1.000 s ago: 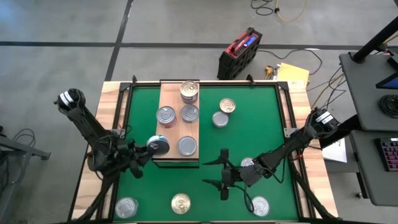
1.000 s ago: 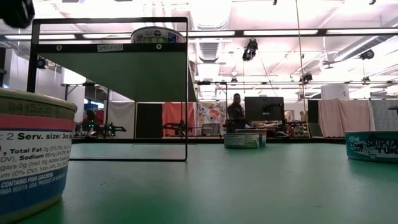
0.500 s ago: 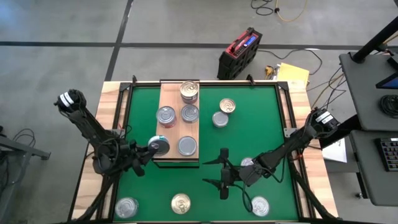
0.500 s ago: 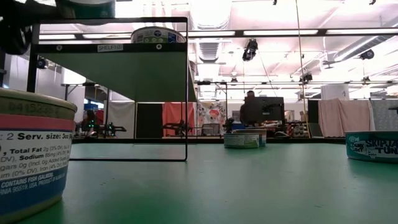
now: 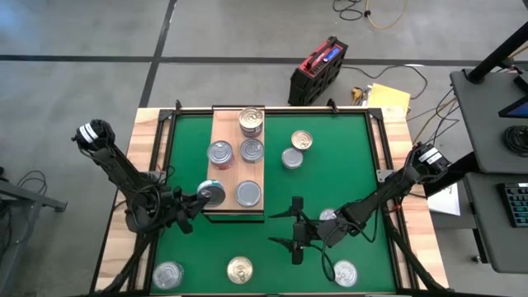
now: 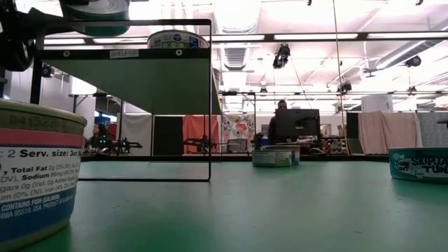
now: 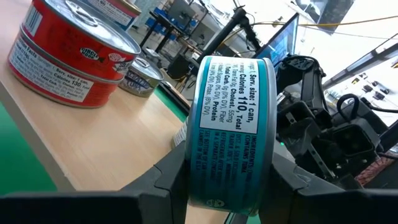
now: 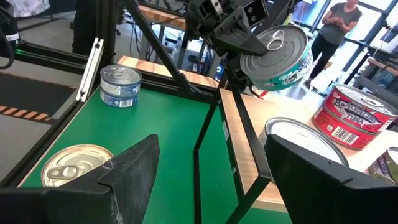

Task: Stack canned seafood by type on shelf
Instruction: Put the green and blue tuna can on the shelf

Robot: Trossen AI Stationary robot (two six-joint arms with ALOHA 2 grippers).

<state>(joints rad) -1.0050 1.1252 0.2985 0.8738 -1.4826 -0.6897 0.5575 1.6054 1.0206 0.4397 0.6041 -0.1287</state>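
Observation:
The shelf point(image 5: 238, 169) is a pale wooden board on black legs at the table's far middle. Several tins stand on it, among them a gold-lidded one point(image 5: 252, 120) and a silver one point(image 5: 248, 193). My left gripper point(image 5: 202, 196) is shut on a teal-labelled tin point(image 7: 231, 124), held just above the shelf's near left corner point(image 6: 94, 8). My right gripper point(image 5: 279, 228) hangs open over the mat right of the shelf, with nothing between its fingers point(image 8: 140, 162). More tins lie on the green mat point(image 5: 302, 141), point(image 5: 239, 269). My left gripper pinches the teal tin between its two fingers point(image 7: 171, 180), one on the lid side point(image 8: 245, 53) and one on the bottom side. They reach in level from the table's left. The tin hangs clear of the shelf, its lid up and slightly tilted.
Two stacked red tins point(image 7: 68, 56) stand on the shelf beyond the held one. Loose tins sit near the table's front edge point(image 5: 167, 274), point(image 5: 345, 272) and beside the right gripper point(image 5: 328, 216). A person point(image 8: 339, 25) stands in the room behind.
My left gripper has sunk with the teal tin toward the shelf top; in the low view the tin has come down into the picture above the shelf's left end. The right arm has kept still.

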